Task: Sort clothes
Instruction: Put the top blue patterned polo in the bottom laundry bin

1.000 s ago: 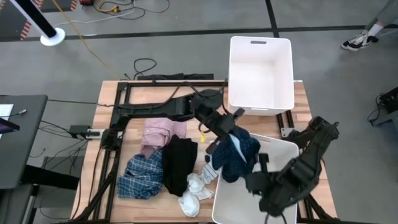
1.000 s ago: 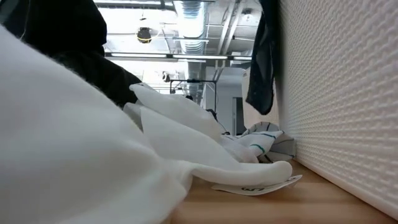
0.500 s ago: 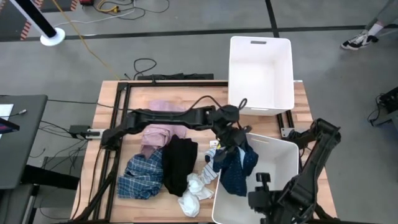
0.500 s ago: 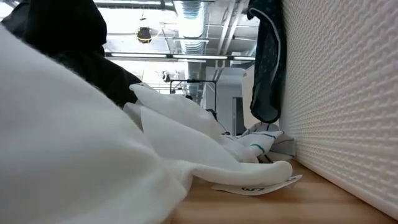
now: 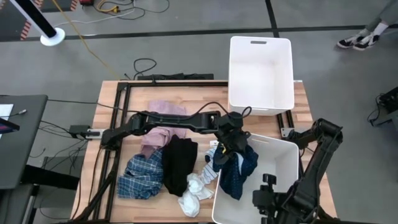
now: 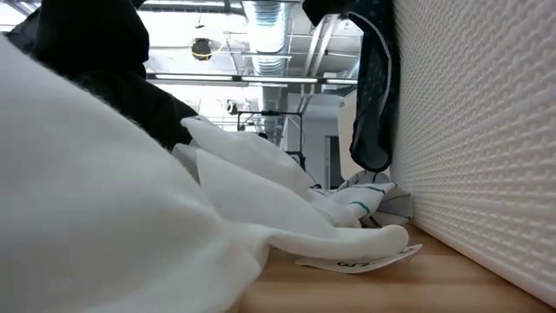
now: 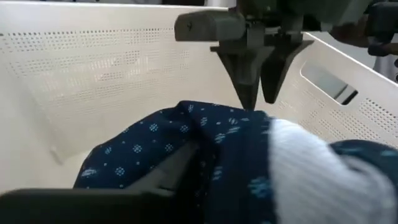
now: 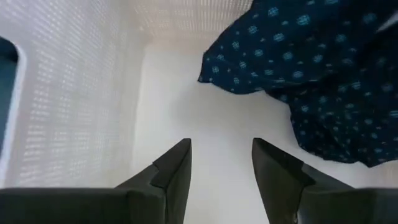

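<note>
While the navy garment (image 5: 233, 165) hangs over the near bin's (image 5: 283, 163) rim, half inside, the left gripper (image 5: 230, 144) sits on its top, fingers buried in cloth, so I cannot tell their spread; right gripper (image 8: 221, 165) is inside the same bin over bare floor, fingers parted, holding nothing; on the table lie the black garment (image 5: 179, 163), plaid shirt (image 5: 142, 177), pink garment (image 5: 161, 127) and white socks (image 5: 196, 190); far bin (image 5: 261, 74) stands beyond; low view is largely blocked by white cloth (image 6: 104, 226).

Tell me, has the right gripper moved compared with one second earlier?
Yes. In the high view the right gripper has drawn back toward the near end of the near white bin, away from the navy patterned garment.
</note>
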{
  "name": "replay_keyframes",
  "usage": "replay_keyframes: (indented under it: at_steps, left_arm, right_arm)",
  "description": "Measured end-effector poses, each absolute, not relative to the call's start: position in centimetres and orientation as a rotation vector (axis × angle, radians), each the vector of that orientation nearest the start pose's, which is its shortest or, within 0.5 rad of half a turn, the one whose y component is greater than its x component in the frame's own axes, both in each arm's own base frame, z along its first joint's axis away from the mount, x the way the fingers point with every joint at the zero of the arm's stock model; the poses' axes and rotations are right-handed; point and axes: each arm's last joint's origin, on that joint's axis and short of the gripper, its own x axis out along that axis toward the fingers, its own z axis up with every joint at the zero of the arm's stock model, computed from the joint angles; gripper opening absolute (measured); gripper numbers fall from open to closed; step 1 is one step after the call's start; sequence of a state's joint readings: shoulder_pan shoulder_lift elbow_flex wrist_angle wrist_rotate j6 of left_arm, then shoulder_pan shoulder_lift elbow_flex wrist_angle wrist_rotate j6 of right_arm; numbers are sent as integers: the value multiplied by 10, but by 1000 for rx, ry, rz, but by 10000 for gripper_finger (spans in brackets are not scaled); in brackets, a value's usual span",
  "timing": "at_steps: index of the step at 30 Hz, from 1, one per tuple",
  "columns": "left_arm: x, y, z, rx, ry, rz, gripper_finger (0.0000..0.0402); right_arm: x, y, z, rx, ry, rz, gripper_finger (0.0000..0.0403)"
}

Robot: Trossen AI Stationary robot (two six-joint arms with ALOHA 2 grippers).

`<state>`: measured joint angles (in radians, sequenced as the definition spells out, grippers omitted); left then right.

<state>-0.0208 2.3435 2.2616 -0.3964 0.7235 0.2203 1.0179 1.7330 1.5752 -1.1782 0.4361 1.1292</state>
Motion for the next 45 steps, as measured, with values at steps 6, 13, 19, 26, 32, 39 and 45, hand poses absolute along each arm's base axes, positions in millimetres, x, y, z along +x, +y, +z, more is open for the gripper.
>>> replay_keyframes:
  at_steps: [6, 13, 19, 26, 32, 39, 45]
  left_arm:
    - [528, -31, 306, 18, 391, -804, 254]
    - [512, -28, 333, 16, 407, -806, 292]
    - [505, -29, 335, 139, 471, -665, 287]
    - [502, -44, 323, 350, 580, -539, 285]
    - [502, -58, 325, 482, 577, -473, 285]
    - [499, -64, 327, 541, 575, -475, 285]
    - [499, -71, 330, 693, 574, -380, 285]
  right_arm:
    - [177, 277, 320, 126, 958, -87, 184]
    - [172, 259, 339, 52, 822, -137, 181]
    - [177, 242, 342, -35, 753, -250, 180]
    - [192, 229, 344, -70, 678, -345, 180]
    - [208, 217, 340, -48, 678, -420, 180]
    - [215, 202, 328, -17, 711, -520, 180]
    - [216, 204, 319, -8, 712, -520, 180]
